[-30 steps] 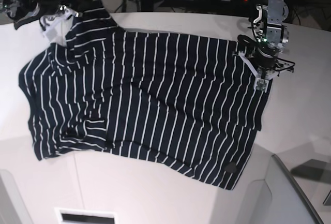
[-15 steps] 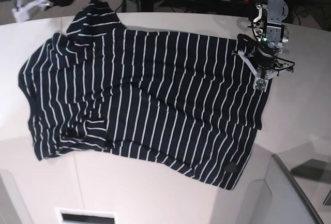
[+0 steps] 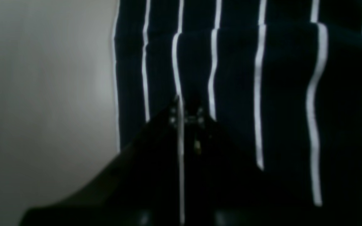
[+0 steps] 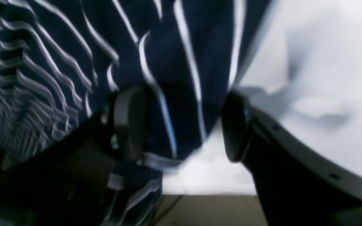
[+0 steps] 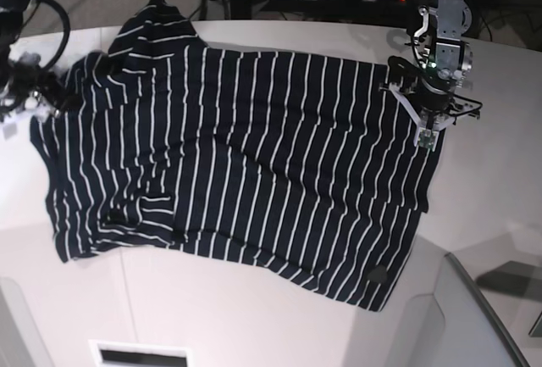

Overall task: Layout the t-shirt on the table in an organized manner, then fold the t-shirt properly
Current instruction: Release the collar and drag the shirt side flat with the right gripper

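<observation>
base: high overhead, looks down on the whole table (image 5: pixel 254 316) and t-shirt (image 5: pixel 254 172).
left wrist: very near, over the shirt's right edge.
right wrist: very near, at the far-left corner.
shared: striped cloth, table.

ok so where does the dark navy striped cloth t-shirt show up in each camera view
Base: the dark navy white-striped cloth t-shirt lies spread across the middle of the white table.
Left wrist: it fills the right two-thirds; bare table on the left.
Right wrist: it fills the upper left, a corner hanging between the open right gripper fingers.
Shared landmark: the shirt edge meeting the white tabletop.
</observation>
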`<state>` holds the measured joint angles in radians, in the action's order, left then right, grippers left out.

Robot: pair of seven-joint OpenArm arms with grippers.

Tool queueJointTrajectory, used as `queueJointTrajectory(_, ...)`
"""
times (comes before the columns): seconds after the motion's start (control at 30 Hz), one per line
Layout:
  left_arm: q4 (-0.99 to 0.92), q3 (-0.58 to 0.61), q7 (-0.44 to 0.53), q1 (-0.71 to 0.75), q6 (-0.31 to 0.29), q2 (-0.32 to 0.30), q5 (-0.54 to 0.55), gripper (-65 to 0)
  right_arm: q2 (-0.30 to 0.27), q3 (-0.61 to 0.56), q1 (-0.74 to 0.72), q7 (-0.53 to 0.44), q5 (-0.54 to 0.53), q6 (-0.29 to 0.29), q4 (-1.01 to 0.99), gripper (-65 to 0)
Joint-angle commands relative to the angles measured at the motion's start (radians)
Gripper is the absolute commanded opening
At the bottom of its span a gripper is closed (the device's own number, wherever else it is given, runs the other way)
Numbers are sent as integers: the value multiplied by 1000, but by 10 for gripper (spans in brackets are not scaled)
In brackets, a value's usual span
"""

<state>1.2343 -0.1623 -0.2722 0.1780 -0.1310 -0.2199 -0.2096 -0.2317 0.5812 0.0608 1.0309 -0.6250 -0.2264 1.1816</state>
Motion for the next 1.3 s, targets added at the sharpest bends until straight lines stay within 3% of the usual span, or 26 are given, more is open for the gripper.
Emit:
queueJointTrajectory(0.0,11,-3,-9,-2,3,-9,-1,-650,-15,3,-6,-19,1,-21,5,-305)
queueJointTrajectory(0.07,8,-3,-11,-2,3,-9,-1,-650,-15,1,-11,-39,41,-34,-4,-368)
queueJointTrajectory(0.17,5,-21,-11,-2,3,-9,-3,-650,-15,6,-54,-44,126,-34,-79,-566)
queueJointTrajectory(0.23,5,-49,-11,-4,3,-6,-7,-650,-15,9,-85,-51,187,-31,-141,-650)
queueJointTrajectory(0.43,6,-67,-12,-5,3,-8,-9,-650,-15,27,-98,-185,333,-31,-185,-648)
queueJointTrajectory(0.57,2,-66,-12,-8,3,-8,-9,-650,-34,33,-131,-200,413,-31,-191,-648)
queueJointTrajectory(0.77,-1,-56,-12,-39,3,-8,-9,-650,-80,27,-194,-200,419,-29,-207,-645)
queueJointTrajectory(0.93,-3,-55,-14,-79,3,-2,-11,-650,-84,24,-249,-202,419,-34,-207,-642)
queueJointTrajectory(1.1,-64,-55,-14,-107,3,12,-11,-650,-77,-128,-279,-220,417,-35,-196,-648)
queueJointTrajectory(1.27,-135,-58,-6,-107,3,12,-11,-650,-74,-204,-279,-242,417,-31,-131,-648)
